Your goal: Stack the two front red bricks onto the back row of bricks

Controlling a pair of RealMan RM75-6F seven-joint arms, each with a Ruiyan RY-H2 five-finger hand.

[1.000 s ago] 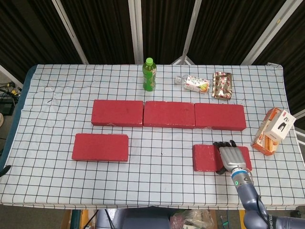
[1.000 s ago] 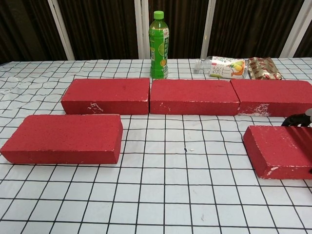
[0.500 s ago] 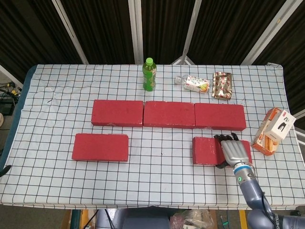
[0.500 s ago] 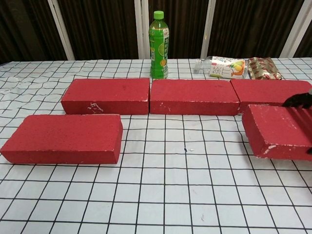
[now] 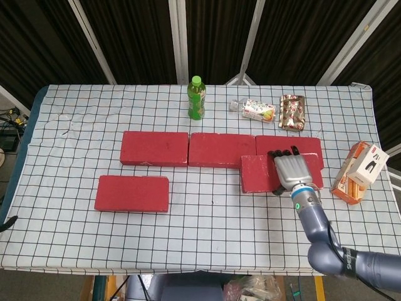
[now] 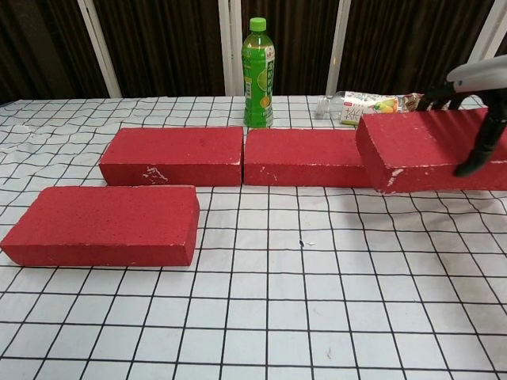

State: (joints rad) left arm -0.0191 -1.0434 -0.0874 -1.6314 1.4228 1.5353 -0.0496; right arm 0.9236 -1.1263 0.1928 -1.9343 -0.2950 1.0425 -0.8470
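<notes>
My right hand (image 5: 292, 170) (image 6: 479, 87) grips a red brick (image 5: 260, 174) (image 6: 420, 150) and holds it lifted off the table, in front of the right end of the back row. The back row is three red bricks end to end: left (image 5: 155, 148) (image 6: 174, 155), middle (image 5: 219, 149) (image 6: 305, 157) and right (image 5: 294, 144), the right one partly hidden behind the lifted brick. A second front brick (image 5: 132, 193) (image 6: 104, 225) lies flat at the front left. Of my left hand only a black fingertip shows, at the left edge of the head view.
Behind the row stand a green bottle (image 5: 197, 98) (image 6: 258, 74), a lying drink bottle (image 5: 254, 110) (image 6: 363, 108) and a snack bag (image 5: 292, 112). An orange and white box (image 5: 359, 172) sits near the right table edge, close to my right hand.
My right hand has raised the front right brick off the table and carried it back and slightly left, up to the back row.
</notes>
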